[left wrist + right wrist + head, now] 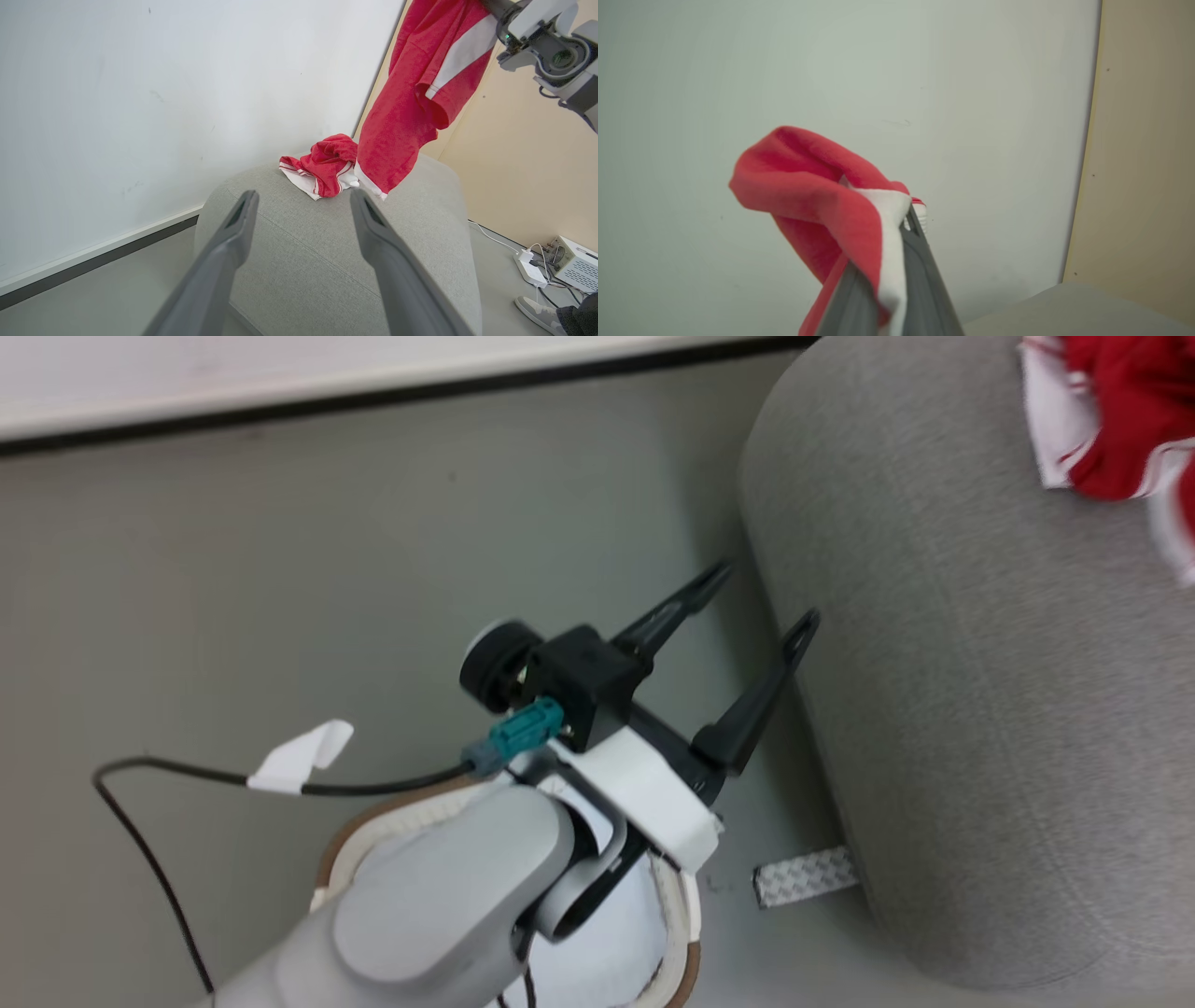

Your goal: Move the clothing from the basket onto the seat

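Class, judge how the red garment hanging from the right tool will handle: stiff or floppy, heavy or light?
Probably floppy: the red garment hangs in folds below the right tool. Likely light: one pinched edge carries it. It should crumple on the sofa.

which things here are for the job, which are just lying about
Job: hanging bright red fabric garment with white stripes; crumpled red-and-white garment; light grey fabric sofa; cream plastic basket with brown rim.
Lying about: white power strip; patterned silver floor tape; white vented box.
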Available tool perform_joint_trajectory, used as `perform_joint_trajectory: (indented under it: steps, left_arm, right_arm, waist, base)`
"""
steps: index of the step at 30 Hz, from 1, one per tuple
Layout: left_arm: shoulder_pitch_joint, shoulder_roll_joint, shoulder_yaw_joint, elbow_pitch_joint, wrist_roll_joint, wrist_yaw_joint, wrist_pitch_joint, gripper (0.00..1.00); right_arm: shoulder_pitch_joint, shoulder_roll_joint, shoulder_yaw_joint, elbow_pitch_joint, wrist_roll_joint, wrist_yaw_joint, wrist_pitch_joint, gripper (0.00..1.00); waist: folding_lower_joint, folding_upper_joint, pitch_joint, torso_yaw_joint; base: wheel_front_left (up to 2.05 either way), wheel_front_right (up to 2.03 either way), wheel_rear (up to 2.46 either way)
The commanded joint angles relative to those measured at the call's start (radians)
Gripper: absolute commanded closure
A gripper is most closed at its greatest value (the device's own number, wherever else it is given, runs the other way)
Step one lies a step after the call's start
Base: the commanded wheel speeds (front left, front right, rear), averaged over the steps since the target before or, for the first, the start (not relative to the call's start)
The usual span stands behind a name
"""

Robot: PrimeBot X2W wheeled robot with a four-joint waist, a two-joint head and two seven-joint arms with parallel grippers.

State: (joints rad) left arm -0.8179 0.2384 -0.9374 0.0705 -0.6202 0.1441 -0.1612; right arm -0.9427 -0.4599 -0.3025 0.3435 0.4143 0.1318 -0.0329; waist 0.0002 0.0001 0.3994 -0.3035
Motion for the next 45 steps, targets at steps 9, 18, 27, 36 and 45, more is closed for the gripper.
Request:
perform_joint_trajectory:
  steps: [9,18,27,36,45]
  left_arm:
    - [-0.154,-0.020,0.022,-0.034,0.062,0.001,0.015,0.00]
    - [-0.129,-0.006,0.019,-0.047,0.068,0.027,0.014,0.00]
    - [-0.106,0.022,0.032,-0.048,0.056,0.048,0.012,0.00]
    - [-0.052,0.038,0.063,-0.035,-0.004,0.055,-0.006,0.00]
    - [0.063,0.089,0.107,0.011,-0.052,0.089,-0.050,0.00]
  right_arm:
    - [-0.342,-0.144,-0.255,0.288,-0.299,-0.002,-0.023,1.00]
    - [-0.285,-0.064,-0.388,0.556,-0.450,-0.002,-0.177,1.00]
    - [-0.238,-0.034,-0.466,0.671,-0.547,-0.002,-0.221,0.00]
    - [-0.177,0.014,-0.376,0.658,-0.509,-0.002,-0.232,0.00]
    - [0.111,0.068,-0.164,0.405,-0.381,-0.002,-0.232,0.00]
  waist:
    - [-0.0002,-0.0001,0.308,0.137]
    - [-0.0002,-0.0001,0.352,0.158]
    - [-0.0002,-0.0001,0.338,0.143]
    - [-0.0002,-0.0001,0.241,0.122]
    - [-0.0002,-0.0001,0.057,0.130]
  base:
    - [0.00,0.00,0.00]
    - [0.00,0.00,0.00]
    - [0.00,0.00,0.00]
    - [0.00,0.00,0.00]
    - [0.00,0.00,0.00]
